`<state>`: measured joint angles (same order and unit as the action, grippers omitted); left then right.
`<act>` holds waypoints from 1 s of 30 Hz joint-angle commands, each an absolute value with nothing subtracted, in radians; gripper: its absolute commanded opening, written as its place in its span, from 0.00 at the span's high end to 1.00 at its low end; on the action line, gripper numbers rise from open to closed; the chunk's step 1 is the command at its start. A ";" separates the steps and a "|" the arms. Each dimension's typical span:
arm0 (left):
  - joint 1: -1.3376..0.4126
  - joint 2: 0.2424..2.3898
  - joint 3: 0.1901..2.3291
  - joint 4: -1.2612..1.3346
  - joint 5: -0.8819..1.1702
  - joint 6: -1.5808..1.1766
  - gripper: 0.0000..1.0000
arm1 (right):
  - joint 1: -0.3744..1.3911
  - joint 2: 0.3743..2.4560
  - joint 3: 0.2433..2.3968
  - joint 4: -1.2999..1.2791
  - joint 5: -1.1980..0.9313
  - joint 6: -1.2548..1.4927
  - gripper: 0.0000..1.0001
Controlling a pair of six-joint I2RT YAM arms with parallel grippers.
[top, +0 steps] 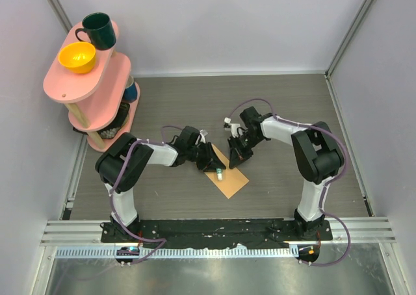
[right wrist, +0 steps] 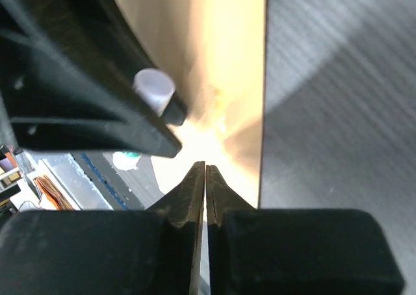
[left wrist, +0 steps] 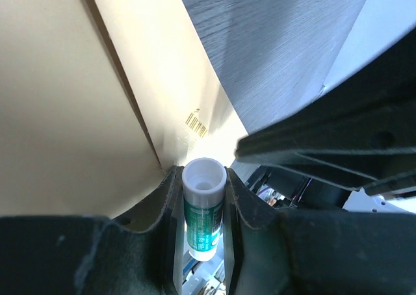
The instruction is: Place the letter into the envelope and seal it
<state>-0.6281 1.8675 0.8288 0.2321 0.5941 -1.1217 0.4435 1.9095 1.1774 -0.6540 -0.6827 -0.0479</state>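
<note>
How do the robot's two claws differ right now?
The left gripper clamps a white-tipped, green-labelled glue stick; the right gripper is shut flat, with nothing bulky in it. The left gripper comes at the envelope from the left, the right gripper from the right. Both are black and low over it.

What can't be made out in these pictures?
The letter: in no view; whether it lies inside the envelope cannot be told.
Top view: the envelope's upper end, covered by the left pincer.
Right wrist view: whether the shut right pincer pinches paper; glare washes it out.
Left wrist view: label print on the glue stick; too small and blurred.
</note>
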 commanded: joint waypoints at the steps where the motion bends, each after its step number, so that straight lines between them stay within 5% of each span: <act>1: -0.623 1.884 0.831 0.150 0.538 -1.081 1.00 | 0.451 1.786 1.129 -0.690 -0.692 -0.047 0.91; 30: -0.658 1.947 0.893 0.318 0.637 -1.092 1.00 | 0.451 1.927 1.089 -0.684 -0.515 -0.068 0.96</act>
